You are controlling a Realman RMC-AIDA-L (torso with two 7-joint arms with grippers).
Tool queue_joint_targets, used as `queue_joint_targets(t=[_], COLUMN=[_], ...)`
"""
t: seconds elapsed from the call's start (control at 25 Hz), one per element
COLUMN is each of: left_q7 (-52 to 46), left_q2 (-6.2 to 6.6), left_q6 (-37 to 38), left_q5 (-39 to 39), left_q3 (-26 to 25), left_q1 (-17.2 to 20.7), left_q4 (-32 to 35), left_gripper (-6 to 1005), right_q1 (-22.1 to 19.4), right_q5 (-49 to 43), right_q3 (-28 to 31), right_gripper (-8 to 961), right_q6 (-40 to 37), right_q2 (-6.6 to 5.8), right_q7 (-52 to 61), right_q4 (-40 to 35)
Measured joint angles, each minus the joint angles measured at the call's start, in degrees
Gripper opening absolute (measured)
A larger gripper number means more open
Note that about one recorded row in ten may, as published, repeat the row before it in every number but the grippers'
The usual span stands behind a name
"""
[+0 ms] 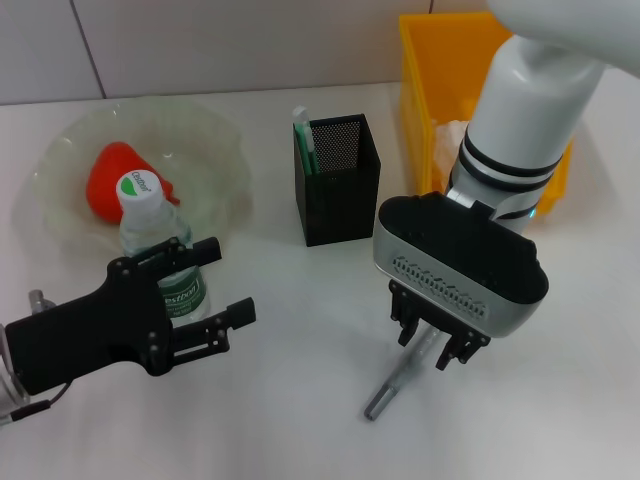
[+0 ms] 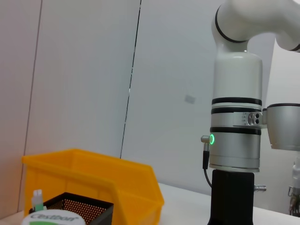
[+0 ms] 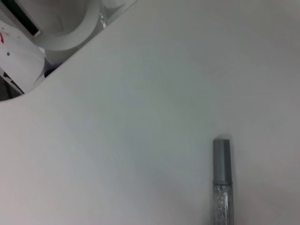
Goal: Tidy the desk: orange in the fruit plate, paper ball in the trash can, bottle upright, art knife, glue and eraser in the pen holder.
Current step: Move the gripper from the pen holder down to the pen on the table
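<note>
Grey glitter-barrelled pen-shaped stick (image 1: 398, 383) – glue or art knife, can't tell which – lying flat on the white desk (image 1: 300, 400), upper end tucked right under the right gripper (image 1: 434, 340). Black fingers spread either side of it, not clamped. Over on the left: small clear plastic bottle with green label and white cap (image 1: 152, 235) standing upright, sitting behind the parted fingers of the left gripper (image 1: 218, 283) – touching or not, can't tell. Red-orange fruit (image 1: 113, 180) already in the pale-green wavy glass plate (image 1: 215, 150). Black mesh pen holder (image 1: 336, 180) mid-desk, crumpled white paper (image 1: 452, 142) inside the yellow plastic bin (image 1: 430, 60).
</note>
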Motion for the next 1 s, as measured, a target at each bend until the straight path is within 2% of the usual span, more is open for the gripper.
queue_joint_targets(t=[0.2, 1.0], left_q7=[0.0, -0.1], left_q2=[-0.07, 0.18], left_q6=[-0.1, -0.3], left_q5=[0.2, 0.3], left_q3=[1.0, 4.3], left_q1=[-0.3, -0.2], left_q4=[-0.2, 0.3], left_gripper=[813, 813], right_q1=[0.0, -0.3], right_q5=[0.3, 0.6], right_q3=[-0.4, -0.7], right_gripper=[421, 385], right_q6=[0.0, 0.9], right_q2=[0.05, 0.16], right_q7=[0.0, 0.1], right_q4=[0.1, 0.3])
